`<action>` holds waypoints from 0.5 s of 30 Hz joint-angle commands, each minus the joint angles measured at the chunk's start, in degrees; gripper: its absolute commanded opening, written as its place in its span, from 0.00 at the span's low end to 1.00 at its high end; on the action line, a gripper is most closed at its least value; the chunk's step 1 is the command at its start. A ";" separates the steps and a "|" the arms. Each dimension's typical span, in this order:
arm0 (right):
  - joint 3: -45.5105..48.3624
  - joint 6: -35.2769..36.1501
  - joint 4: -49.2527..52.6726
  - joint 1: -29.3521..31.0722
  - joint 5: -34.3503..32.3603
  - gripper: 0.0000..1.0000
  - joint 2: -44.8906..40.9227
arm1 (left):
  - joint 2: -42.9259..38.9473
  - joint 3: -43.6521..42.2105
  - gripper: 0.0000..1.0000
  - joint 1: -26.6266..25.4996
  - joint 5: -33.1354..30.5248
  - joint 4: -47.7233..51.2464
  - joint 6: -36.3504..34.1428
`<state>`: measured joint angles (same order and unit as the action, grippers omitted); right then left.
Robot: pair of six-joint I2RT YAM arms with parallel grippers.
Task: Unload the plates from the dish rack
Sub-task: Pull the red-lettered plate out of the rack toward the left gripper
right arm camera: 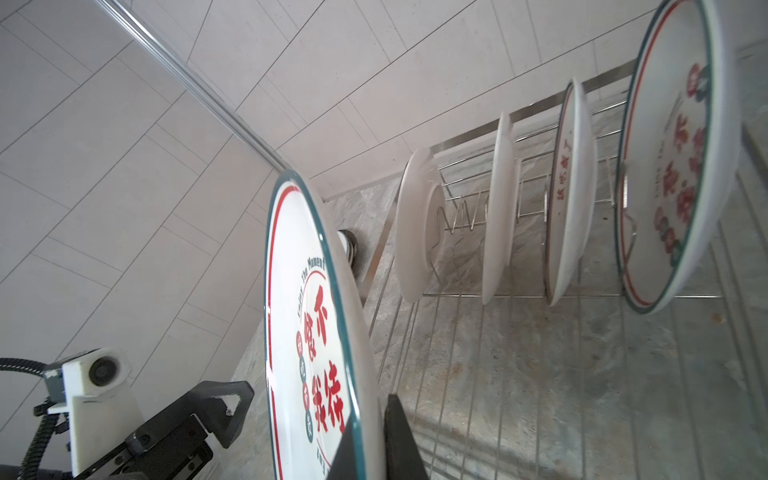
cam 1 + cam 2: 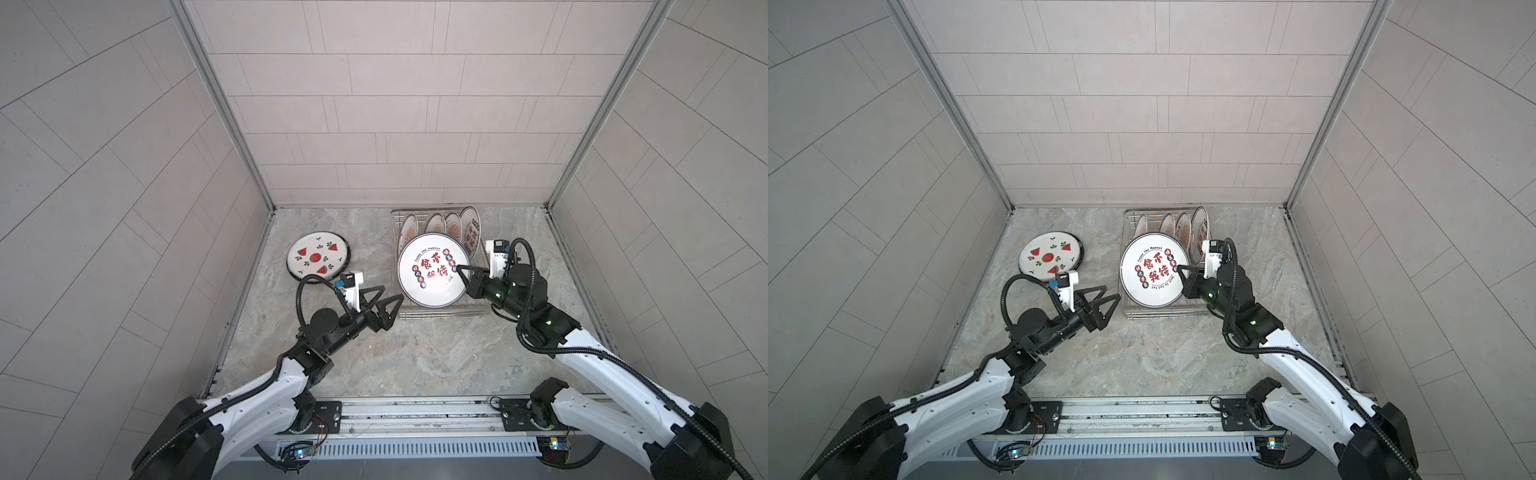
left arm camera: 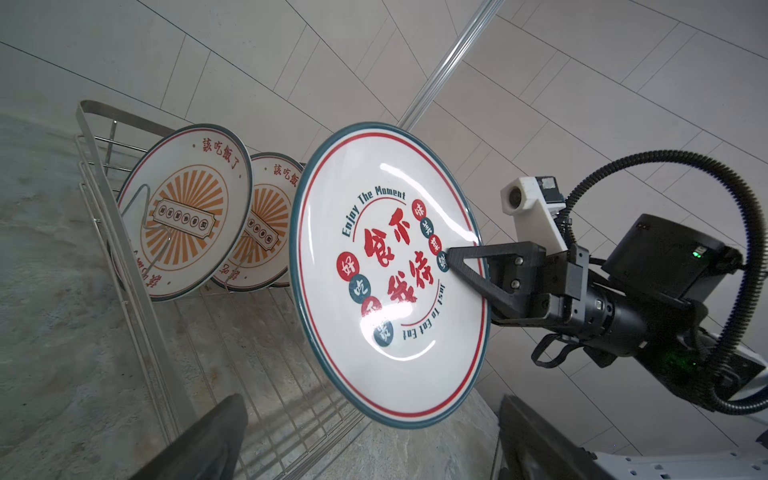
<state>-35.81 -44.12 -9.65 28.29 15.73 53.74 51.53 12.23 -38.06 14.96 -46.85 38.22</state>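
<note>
My right gripper (image 2: 459, 270) (image 1: 365, 436) is shut on the rim of a white plate with red characters (image 2: 432, 272) (image 2: 1152, 270) (image 3: 386, 274). It holds the plate tilted above the front of the silver wire dish rack (image 2: 440, 313) (image 3: 124, 257). Several plates stand upright between the rack's prongs at the back (image 2: 453, 224) (image 1: 498, 208), among them orange-sunburst ones (image 3: 187, 212) and another red-character plate (image 1: 673, 158). My left gripper (image 2: 392, 291) (image 3: 374, 449) is open and empty, just left of the held plate. A watermelon plate (image 2: 318, 257) (image 2: 1050, 259) lies flat on the table at the left.
Tiled walls enclose the marble table (image 2: 395, 361) on three sides, with metal corner posts (image 2: 266, 195) at the back. The arms' mounting rail (image 2: 415, 409) runs along the front edge. The rack stands close to the back wall, right of centre.
</note>
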 commanded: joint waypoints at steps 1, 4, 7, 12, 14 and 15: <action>0.04 -5.28 -13.04 0.81 3.76 0.00 0.34 | 0.45 0.41 1.00 -0.26 -2.24 -3.77 2.92; 2.54 -5.70 -16.00 2.01 3.26 0.00 1.58 | 1.26 0.25 0.98 -0.23 -2.87 -4.83 3.00; 4.39 -7.42 -20.76 2.25 3.35 0.00 3.11 | 2.23 -0.23 0.96 -0.25 -4.19 -5.22 4.63; 4.94 -8.22 -24.50 3.70 2.22 0.00 6.52 | 2.58 -1.15 0.89 -0.26 -6.50 -6.69 6.05; 5.05 -8.78 -26.04 3.87 2.57 0.00 7.63 | 2.28 -1.41 0.83 -0.26 -6.64 -6.44 6.38; 5.05 -8.81 -26.37 4.09 2.52 0.00 8.00 | 2.11 -1.57 0.77 -0.25 -7.04 -6.32 6.55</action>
<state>-30.50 -50.70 -27.73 31.92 17.80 61.82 54.33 11.44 -38.06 9.56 -50.74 43.70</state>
